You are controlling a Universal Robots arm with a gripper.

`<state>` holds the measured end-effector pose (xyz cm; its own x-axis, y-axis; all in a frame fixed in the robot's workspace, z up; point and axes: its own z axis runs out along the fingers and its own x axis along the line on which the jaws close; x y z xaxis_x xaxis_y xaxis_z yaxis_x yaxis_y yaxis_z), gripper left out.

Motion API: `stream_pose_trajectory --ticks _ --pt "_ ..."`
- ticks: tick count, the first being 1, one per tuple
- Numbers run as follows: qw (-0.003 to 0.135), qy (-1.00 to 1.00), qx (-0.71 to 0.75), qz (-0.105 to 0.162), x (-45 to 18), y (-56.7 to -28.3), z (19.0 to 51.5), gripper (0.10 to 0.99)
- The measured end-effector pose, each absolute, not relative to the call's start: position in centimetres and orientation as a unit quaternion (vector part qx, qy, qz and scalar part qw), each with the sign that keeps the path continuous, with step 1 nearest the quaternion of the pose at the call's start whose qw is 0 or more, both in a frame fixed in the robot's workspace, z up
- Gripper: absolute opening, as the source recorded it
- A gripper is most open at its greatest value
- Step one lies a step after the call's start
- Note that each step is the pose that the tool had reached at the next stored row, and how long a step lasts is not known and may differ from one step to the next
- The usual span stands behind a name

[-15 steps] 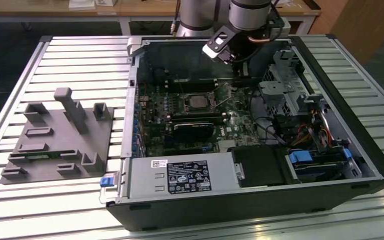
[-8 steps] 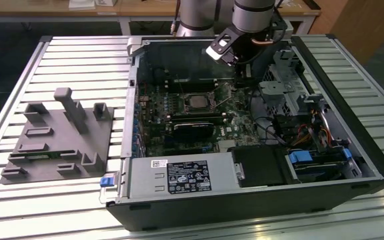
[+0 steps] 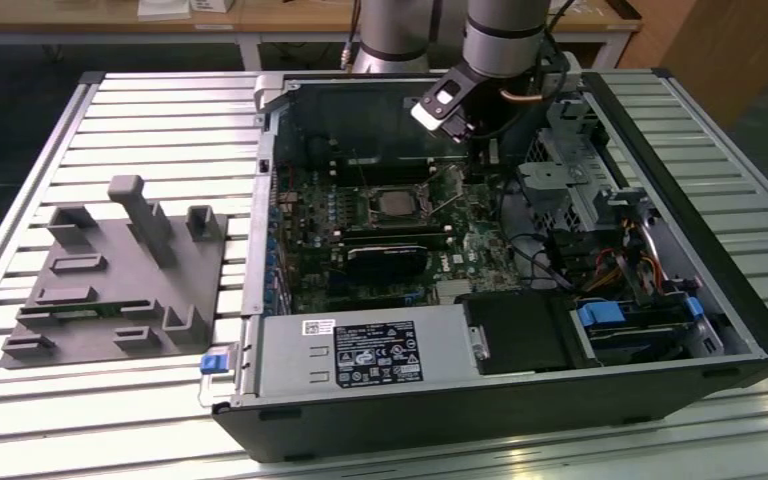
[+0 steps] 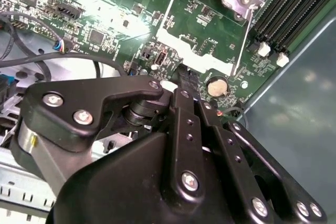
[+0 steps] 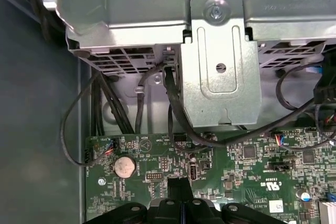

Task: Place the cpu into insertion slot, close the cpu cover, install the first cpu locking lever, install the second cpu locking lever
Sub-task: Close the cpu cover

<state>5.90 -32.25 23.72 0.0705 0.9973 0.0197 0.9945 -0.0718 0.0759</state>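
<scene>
- Jaws of the black two-finger gripper [image 5: 181, 190] read as pressed together in the first wrist view. We see a thin seam between the fingertips and nothing pinched in it.
- We find the gripper hanging over the green motherboard [image 5: 252, 177], near the board's edge where the round silver coin battery [image 5: 124, 167] sits. It touches nothing that we can make out.
- We place the insertion slot [image 3: 369, 204], a small square socket with a thin silver rim, toward the middle of the motherboard. The board is inside the open black computer case [image 3: 491, 420], which lies on the slatted metal table [image 3: 157, 130].
- In the exterior view a flat grey square fills the slot's centre. We judge it to be the cpu [image 3: 395, 203], the small silvery-grey chip, already seated, though we cannot confirm this.
- The cpu cover [image 4: 194, 50], a thin square silver frame plate, shows green board through its window in the second wrist view. We judge it swung off the slot, lying between slot and fingertips.
- Thin wire locking levers [image 4: 244, 40] run along the cover's sides. Whether they are latched we cannot tell.
- Handling, in our judgement: the cpu is light and stiff, with a smooth, slippery top and a delicate underside. It is best held level by two opposite edges.
- The cover is thin, springy, hinged sheet metal. It is best pressed on the frame at its free edge, never through the window.
- A grey moulded fixture [image 3: 117, 275] stands near the table's edge at the exterior view's left, close beside the case.
</scene>
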Motion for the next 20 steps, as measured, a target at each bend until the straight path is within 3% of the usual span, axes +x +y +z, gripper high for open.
stream_pose_trajectory --ticks 20 --pt "0.015 0.681 0.732 0.026 5.51 -32.25 23.69 0.106"
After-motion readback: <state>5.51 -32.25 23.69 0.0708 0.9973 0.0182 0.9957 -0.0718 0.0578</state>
